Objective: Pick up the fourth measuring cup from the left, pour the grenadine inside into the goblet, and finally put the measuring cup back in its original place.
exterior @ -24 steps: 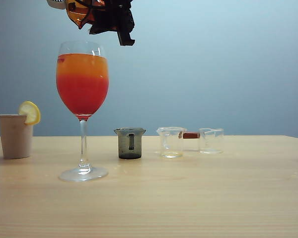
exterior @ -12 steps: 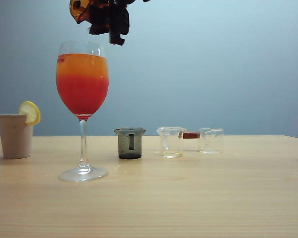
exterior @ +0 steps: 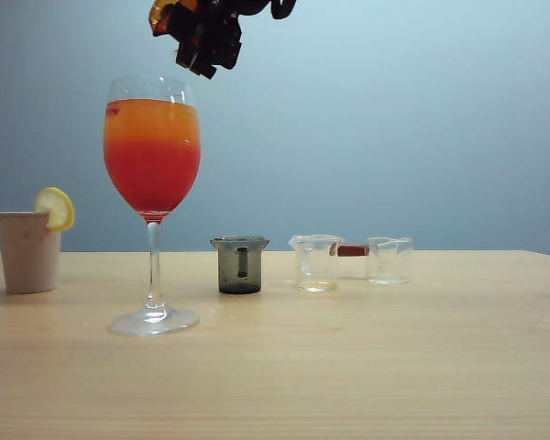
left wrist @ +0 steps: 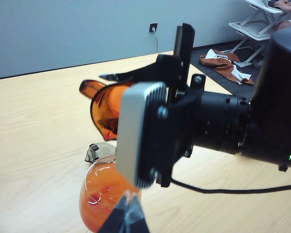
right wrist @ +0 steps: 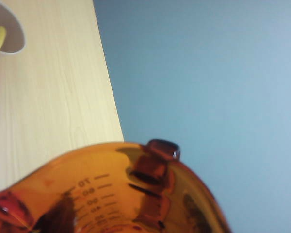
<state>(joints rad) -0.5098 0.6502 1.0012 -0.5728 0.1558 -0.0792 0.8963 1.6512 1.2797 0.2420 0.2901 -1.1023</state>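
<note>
The amber measuring cup (exterior: 161,14) hangs high above the goblet (exterior: 152,156), at the top edge of the exterior view, with my right gripper (exterior: 202,41) shut on it. The cup (right wrist: 111,194) fills the near part of the right wrist view, its graduations and small handle showing, and my right gripper (right wrist: 131,224) shows only as dark shapes through its wall. The goblet holds orange juice over a red grenadine layer (exterior: 152,179). In the left wrist view the cup (left wrist: 104,109) sits tilted above the goblet (left wrist: 104,194). My left gripper (left wrist: 127,213) is shut and holds nothing, close to the goblet.
A smoky grey cup (exterior: 239,264) and two clear cups (exterior: 315,262) (exterior: 390,259) stand in a row right of the goblet, with a small red-brown piece (exterior: 353,249) between the clear ones. A beige tumbler with a lemon slice (exterior: 29,249) stands at far left.
My right wrist has rolled, turning the amber cup back from its pouring tilt. Cup and gripper have shifted slightly right. The goblet's level looks the same.
</note>
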